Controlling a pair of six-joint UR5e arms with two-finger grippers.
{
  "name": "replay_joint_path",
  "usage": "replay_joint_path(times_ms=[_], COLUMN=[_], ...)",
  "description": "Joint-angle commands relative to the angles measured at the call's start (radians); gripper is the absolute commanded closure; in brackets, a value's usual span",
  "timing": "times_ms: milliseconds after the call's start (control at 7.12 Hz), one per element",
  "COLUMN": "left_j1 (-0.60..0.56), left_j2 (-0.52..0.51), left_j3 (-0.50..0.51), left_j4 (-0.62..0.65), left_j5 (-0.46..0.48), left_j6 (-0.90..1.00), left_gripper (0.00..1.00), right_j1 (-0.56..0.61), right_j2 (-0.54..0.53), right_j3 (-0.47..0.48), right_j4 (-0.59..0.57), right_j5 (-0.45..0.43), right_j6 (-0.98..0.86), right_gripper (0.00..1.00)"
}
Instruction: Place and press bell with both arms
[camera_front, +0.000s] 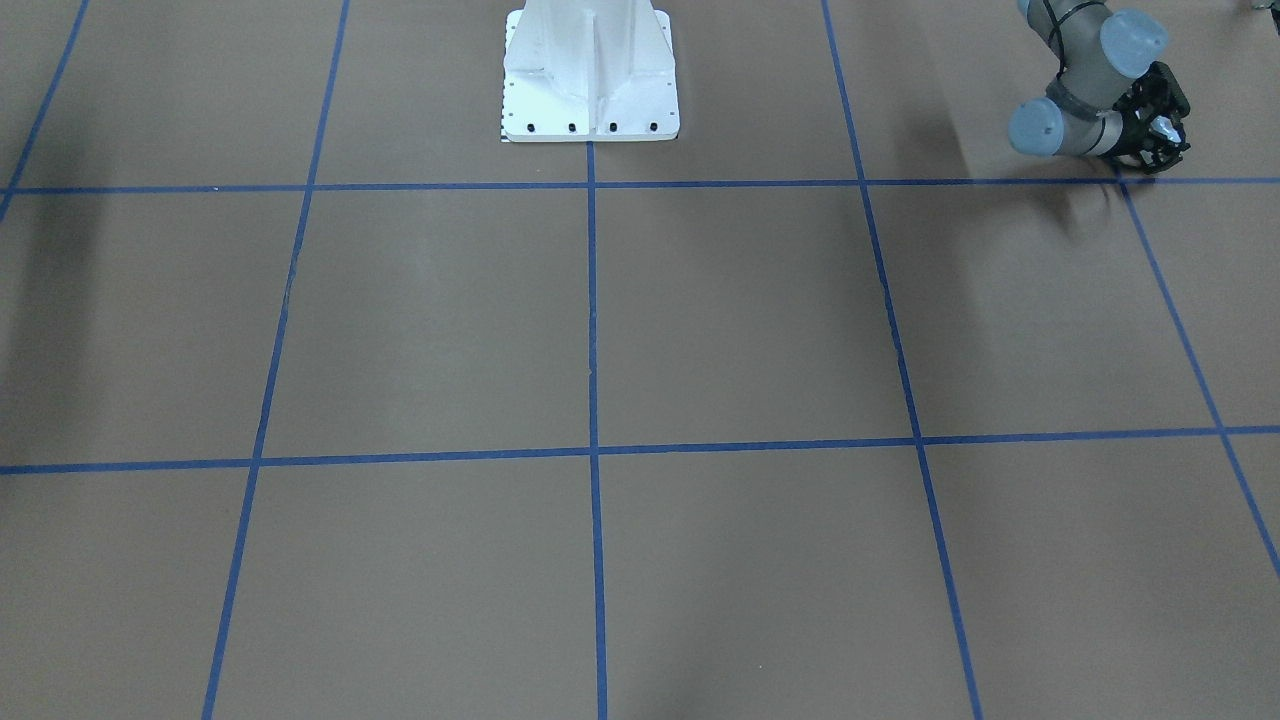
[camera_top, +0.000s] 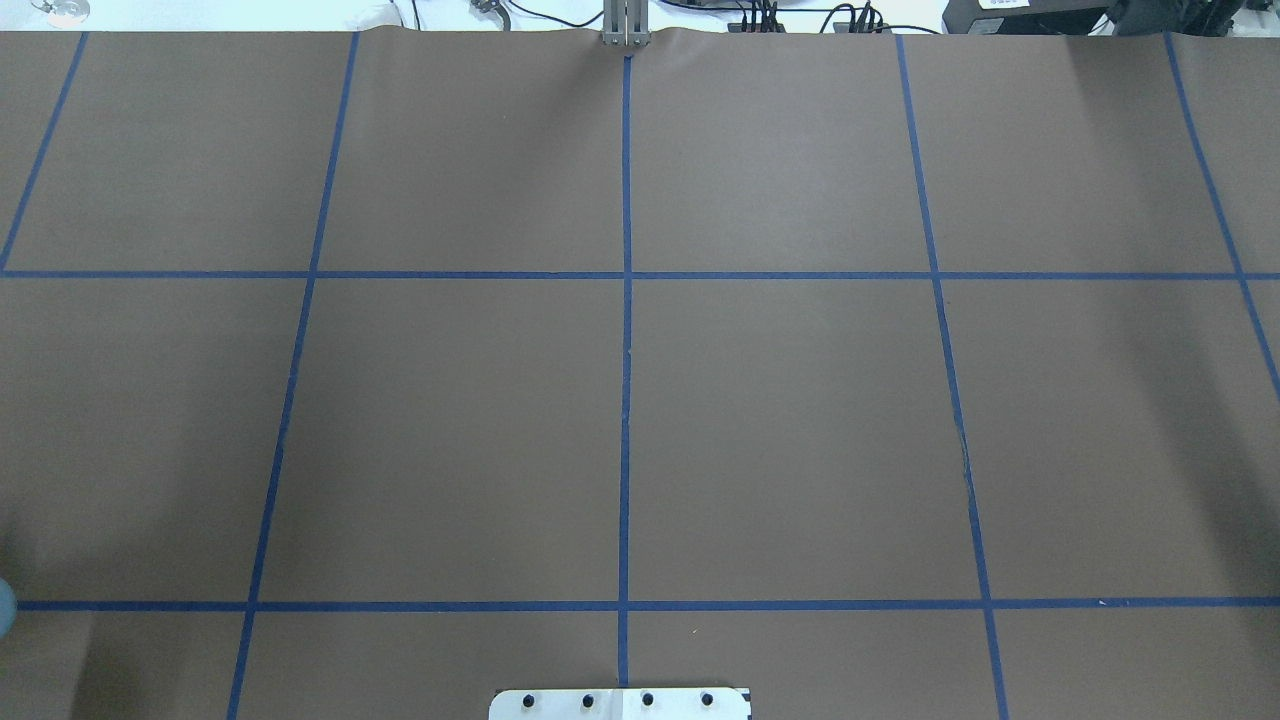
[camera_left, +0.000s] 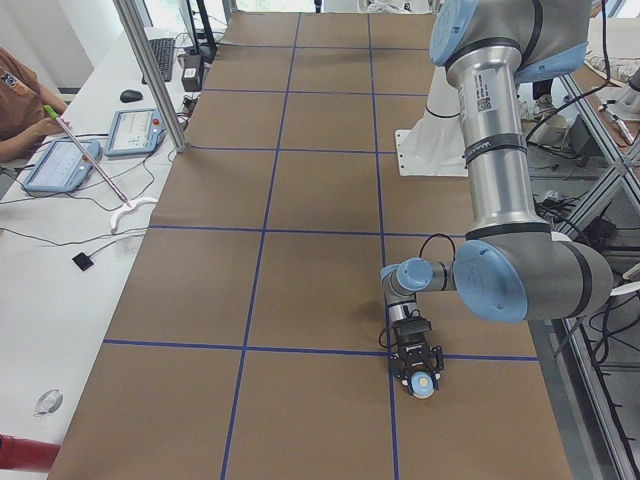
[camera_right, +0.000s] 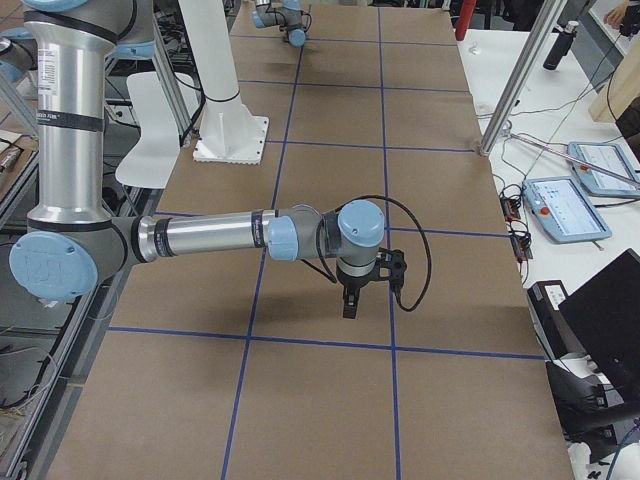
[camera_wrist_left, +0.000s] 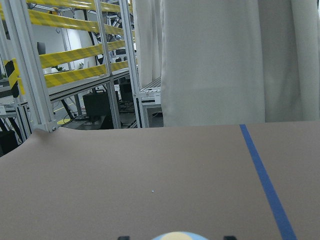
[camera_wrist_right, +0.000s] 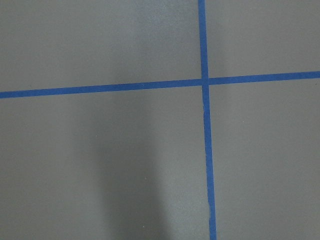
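Observation:
My left gripper is low over the brown table near my left end, by a blue tape crossing. It is shut on the bell, a small light-blue dome with a cream top. The bell's top edge shows at the bottom of the left wrist view. The exterior left view shows the same gripper lying sideways just above the paper. My right gripper shows only in the exterior right view, pointing down over the table with nothing seen in it. I cannot tell whether it is open or shut. The right wrist view shows only paper and tape.
The white bolted pedestal stands at my edge of the table's middle. Blue tape lines divide the brown paper into squares. A side bench with tablets and an aluminium post runs along the far edge, with a person seated there.

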Motion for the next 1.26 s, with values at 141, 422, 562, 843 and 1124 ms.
replay_joint_path(times_ms=[141,422,562,843,1124], left_j1=[-0.015,-0.128,-0.223,-0.451,-0.626], left_j2=[0.12,0.15,0.136,0.019,-0.141], left_j3=[-0.1,-0.111,-0.111,-0.105,-0.092], left_j4=[0.0,0.004,0.004,0.002,0.0], left_j5=[0.002,0.027,0.158,0.332,0.425], left_j6=[0.158,0.314,0.406,0.636,0.834], left_gripper=[1.0,1.0,1.0,1.0,1.0], right_j1=[0.0,0.0,0.0,-0.002,-0.002], right_j2=[-0.002,-0.002,0.0,0.001,0.003], right_j3=[0.0,-0.002,-0.002,-0.008,-0.012], right_j4=[0.0,0.0,0.0,-0.002,-0.002], right_j5=[0.002,0.005,0.003,0.003,0.003], right_j6=[0.0,0.002,0.005,0.008,0.008], right_gripper=[0.0,0.0,0.0,0.0,0.0])
